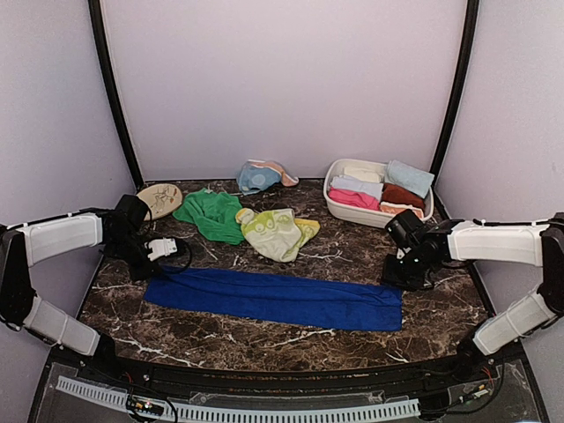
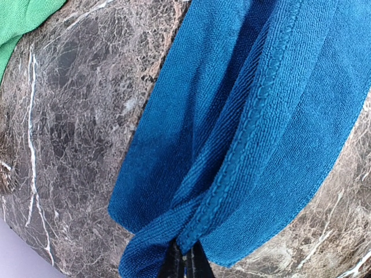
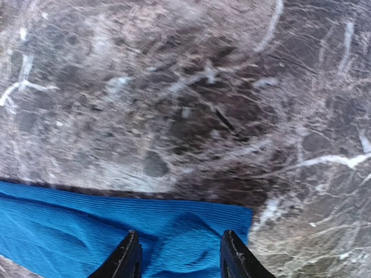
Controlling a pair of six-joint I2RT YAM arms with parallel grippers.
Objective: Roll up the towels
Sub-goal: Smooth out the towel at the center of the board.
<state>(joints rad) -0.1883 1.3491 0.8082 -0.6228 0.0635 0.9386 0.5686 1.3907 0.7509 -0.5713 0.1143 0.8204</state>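
Royal-blue terry sits between the jaws of the left claw (image 2: 185,265). They are clenched on the left end of the royal blue towel (image 1: 273,300), right at the stitched hem, and the wrist view shows the cloth bunching into folds there. From that pinch the towel runs as a long flat band across the front half of the marble counter (image 1: 264,348), and its other end lies under the right claw (image 1: 403,278).

Behind the left end sit a tan disc (image 1: 159,199) and a crumpled green towel (image 1: 211,215), which is near the band's far edge but apart from it. Further right a pale yellow-green towel (image 1: 278,233) lies heaped just beside the green one. A light blue towel (image 1: 258,176) is bundled near the back wall. Bare marble runs along the whole near side of the band, up to the counter's front edge.

At the right rear a white basin (image 1: 351,214) holds rolled towels (image 1: 379,190), well apart from the band. The right claw hangs over the towel's right end with its jaws parted, one finger (image 3: 124,258) on either side of a patch of blue cloth near the corner. It grips nothing. Its tips are in full view, but I cannot tell whether they touch the cloth.
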